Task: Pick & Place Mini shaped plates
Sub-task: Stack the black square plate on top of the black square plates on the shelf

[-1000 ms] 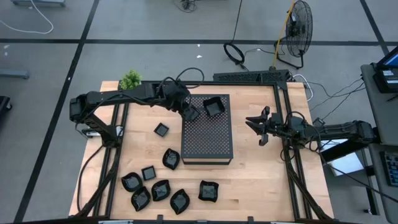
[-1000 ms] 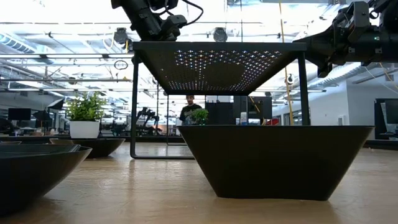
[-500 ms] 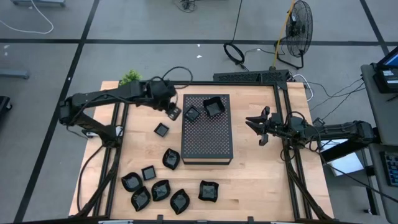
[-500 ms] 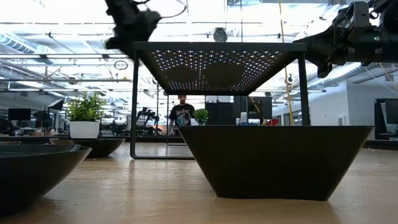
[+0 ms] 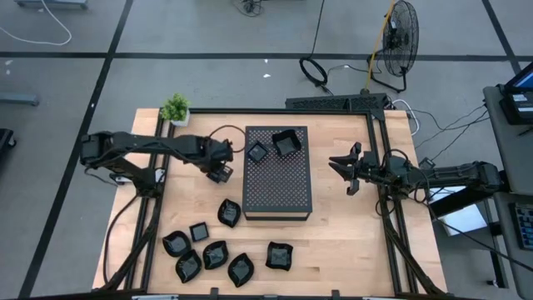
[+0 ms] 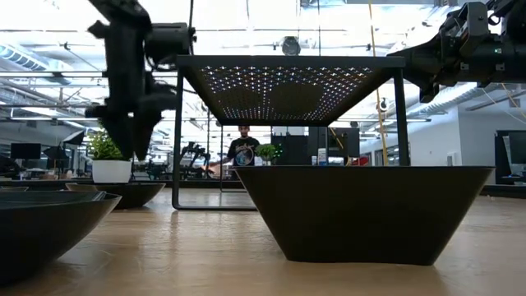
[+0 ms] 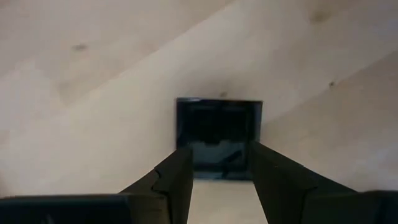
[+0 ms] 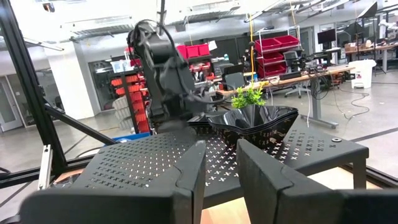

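Left gripper (image 5: 220, 171): fingers spread, holding nothing, directly above the square plate (image 7: 217, 134).
Square plate: on the table, just left of the perforated box (image 5: 277, 179) (left arm far nearer).
Right gripper (image 5: 343, 167): parted, empty, waiting right of the box.

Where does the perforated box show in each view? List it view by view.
High: perforated box at picture centre.
Low: upper middle, seen from below.
Left wrist: not in it.
Right wrist: across the middle.
Shared landmark: the left arm beside the box.
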You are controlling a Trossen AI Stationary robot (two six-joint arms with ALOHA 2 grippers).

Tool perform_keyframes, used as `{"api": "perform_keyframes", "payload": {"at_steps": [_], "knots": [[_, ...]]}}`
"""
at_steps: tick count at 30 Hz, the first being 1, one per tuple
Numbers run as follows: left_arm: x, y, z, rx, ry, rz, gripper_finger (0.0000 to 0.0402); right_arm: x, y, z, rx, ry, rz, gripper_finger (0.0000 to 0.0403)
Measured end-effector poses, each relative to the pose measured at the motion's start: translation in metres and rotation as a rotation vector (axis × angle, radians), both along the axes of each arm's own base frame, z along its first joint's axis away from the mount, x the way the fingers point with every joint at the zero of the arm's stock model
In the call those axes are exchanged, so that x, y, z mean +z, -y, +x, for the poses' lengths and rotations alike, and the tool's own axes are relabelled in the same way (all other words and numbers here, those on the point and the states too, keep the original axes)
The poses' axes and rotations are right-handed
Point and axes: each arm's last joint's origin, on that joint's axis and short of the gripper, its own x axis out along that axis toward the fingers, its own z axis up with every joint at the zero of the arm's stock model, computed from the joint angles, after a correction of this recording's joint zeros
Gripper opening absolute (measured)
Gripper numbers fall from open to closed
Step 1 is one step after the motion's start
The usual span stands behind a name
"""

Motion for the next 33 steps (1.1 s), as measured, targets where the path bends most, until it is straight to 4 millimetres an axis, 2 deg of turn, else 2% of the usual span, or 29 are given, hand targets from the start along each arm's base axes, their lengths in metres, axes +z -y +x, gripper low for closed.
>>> {"api": "perform_keyframes", "payload": {"at_steps": [4,11,24,28,33], "knots": [[-0.019,-0.002,-0.010,0.038,-0.018,-0.007,0.0161,0.000,0.000,0.000,0.000,0.000,0.000,0.0077],[-0.036,-0.008,-0.021,0.077,-0.032,-0.008,0.0161,0.000,0.000,0.000,0.001,0.000,0.002,0.0077],[-0.050,-0.008,-0.025,0.062,0.010,-0.025,0.0158,0.000,0.000,0.000,0.000,0.001,0.003,0.0077],[-0.050,-0.008,-0.025,0.058,0.016,-0.032,0.0123,0.000,0.000,0.000,0.000,0.001,0.003,0.0077],[-0.050,-0.008,-0.025,0.054,0.019,-0.038,0.0037,0.000,0.000,0.000,0.000,0.001,0.003,0.0077]]}}
